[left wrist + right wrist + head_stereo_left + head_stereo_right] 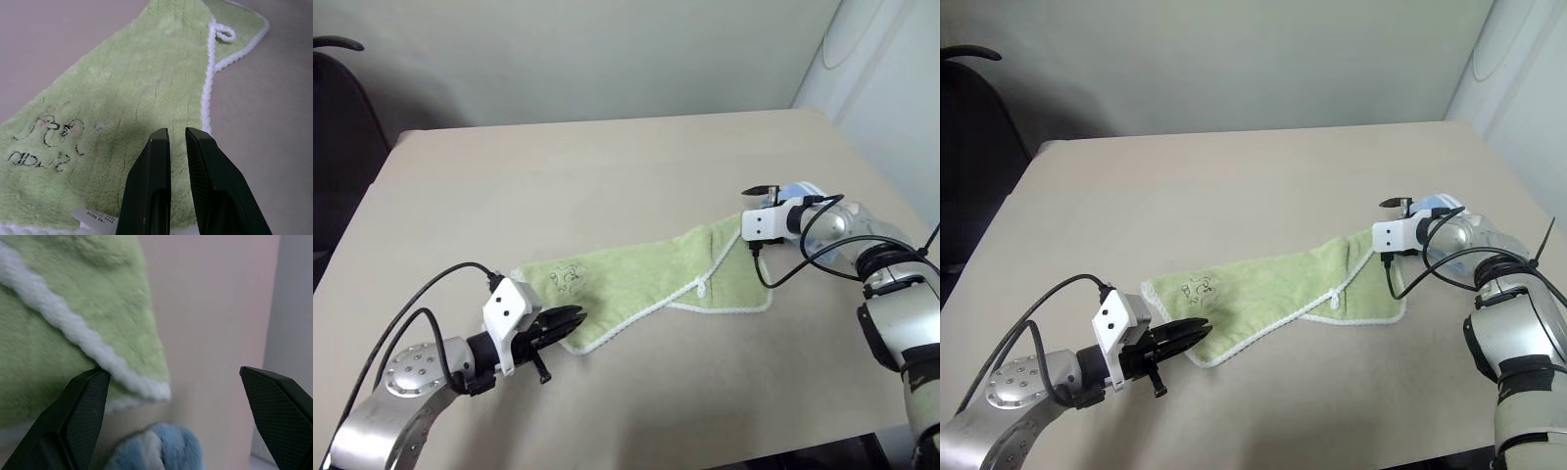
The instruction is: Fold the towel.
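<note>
While the towel's [646,279] mark is unreadable, left gripper [570,321] nearly closed, right gripper [171,396] wide.

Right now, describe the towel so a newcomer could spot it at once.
On the beige table, between the robot's arms, lies the towel, partly folded over itself. Unlike the small light blue cloth at its far right corner, it is lime green, white-edged, with a white loop and a printed mark.

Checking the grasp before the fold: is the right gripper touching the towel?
Cannot tell. In the right wrist view the right gripper stands open at the towel corner, no plain contact or gap.
</note>
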You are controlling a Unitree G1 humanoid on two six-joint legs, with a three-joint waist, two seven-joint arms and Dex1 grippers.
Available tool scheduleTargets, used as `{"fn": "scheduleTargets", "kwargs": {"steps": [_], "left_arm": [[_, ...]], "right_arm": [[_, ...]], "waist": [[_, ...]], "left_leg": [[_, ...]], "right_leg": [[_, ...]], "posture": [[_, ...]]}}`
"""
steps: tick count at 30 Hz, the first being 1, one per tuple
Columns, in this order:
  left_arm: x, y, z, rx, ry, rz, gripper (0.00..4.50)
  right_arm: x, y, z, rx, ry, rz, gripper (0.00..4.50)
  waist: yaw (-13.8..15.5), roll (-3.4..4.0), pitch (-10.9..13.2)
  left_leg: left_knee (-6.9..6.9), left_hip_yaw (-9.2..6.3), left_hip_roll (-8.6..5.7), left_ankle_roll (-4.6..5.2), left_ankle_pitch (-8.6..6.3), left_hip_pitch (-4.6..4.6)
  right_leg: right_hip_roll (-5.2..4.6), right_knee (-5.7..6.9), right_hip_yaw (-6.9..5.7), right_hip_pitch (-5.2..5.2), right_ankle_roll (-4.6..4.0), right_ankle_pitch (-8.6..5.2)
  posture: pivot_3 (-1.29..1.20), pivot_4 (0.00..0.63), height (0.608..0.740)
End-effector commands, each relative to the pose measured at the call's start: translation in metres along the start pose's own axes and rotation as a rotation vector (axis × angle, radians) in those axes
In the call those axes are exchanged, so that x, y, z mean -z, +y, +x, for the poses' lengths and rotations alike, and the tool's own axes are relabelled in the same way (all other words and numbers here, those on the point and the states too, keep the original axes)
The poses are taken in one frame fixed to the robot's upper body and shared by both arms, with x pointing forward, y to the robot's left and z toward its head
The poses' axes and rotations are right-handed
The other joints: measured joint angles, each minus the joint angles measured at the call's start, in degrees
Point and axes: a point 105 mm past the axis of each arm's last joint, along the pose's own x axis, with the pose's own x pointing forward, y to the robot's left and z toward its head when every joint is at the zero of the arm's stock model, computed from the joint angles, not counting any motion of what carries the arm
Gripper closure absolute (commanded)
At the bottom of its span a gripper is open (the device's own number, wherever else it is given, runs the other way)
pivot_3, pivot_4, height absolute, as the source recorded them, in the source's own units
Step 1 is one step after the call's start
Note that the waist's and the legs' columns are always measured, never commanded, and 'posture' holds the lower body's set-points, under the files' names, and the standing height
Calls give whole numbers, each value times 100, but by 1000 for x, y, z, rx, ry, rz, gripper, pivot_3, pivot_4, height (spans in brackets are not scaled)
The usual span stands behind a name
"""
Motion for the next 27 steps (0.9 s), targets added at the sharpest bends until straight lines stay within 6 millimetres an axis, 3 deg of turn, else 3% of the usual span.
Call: {"fn": "scheduleTargets", "kwargs": {"steps": [1, 4, 7, 12, 18, 24, 27], "left_arm": [[-8, -3, -1, -1, -25, 45, 3857], [-8, -3, -1, -3, -25, 48, 3857], [-7, -2, -2, -10, -21, 52, 3857], [-7, 7, -6, -51, -23, 72, 3857], [-21, 36, -14, -141, -46, 168, 3857], [-17, 36, -27, -33, 62, 218, 3857], [-14, 26, -34, 100, 112, 178, 3290]], "right_arm": [[-1, -13, 0, 47, 13, -34, 38], [-3, -13, 3, 51, 13, -44, 38], [-3, -12, 3, 46, 11, -43, 587], [-3, -11, 3, 44, 8, -26, 2296], [-5, -7, 4, 34, -8, -2, 4438], [-7, -5, 7, 69, -13, 2, 4474], [-7, -6, 7, 82, -14, 7, 4500]], "waist": [[-3, 0, 0], [-4, 0, 0], [-5, 0, 0], [-2, 2, 1], [0, 2, 1], [-6, 2, 1], [-5, 3, 2]], "left_leg": [[0, 0, 0, 0, 0, 0], [0, 0, 0, 0, 0, 0], [0, 0, 0, 0, 0, 0], [-1, 0, 0, 0, -1, -3], [-1, 0, 0, 0, -1, -3], [-6, 1, 1, -2, -3, -5], [-8, 1, 1, -3, -4, -12]], "right_leg": [[0, 0, 0, 0, 0, 0], [0, 0, 0, 0, 0, 0], [0, 0, 0, 0, 0, 0], [0, 0, 0, -5, -1, 0], [0, 0, 0, -5, -1, 0], [0, -5, 0, -8, -2, 0], [0, -6, 0, -16, -3, 0]], "posture": [[0, 150, 740], [0, 150, 740], [0, 150, 740], [0, 150, 740], [0, 150, 740], [0, 150, 740], [0, 150, 740]]}}
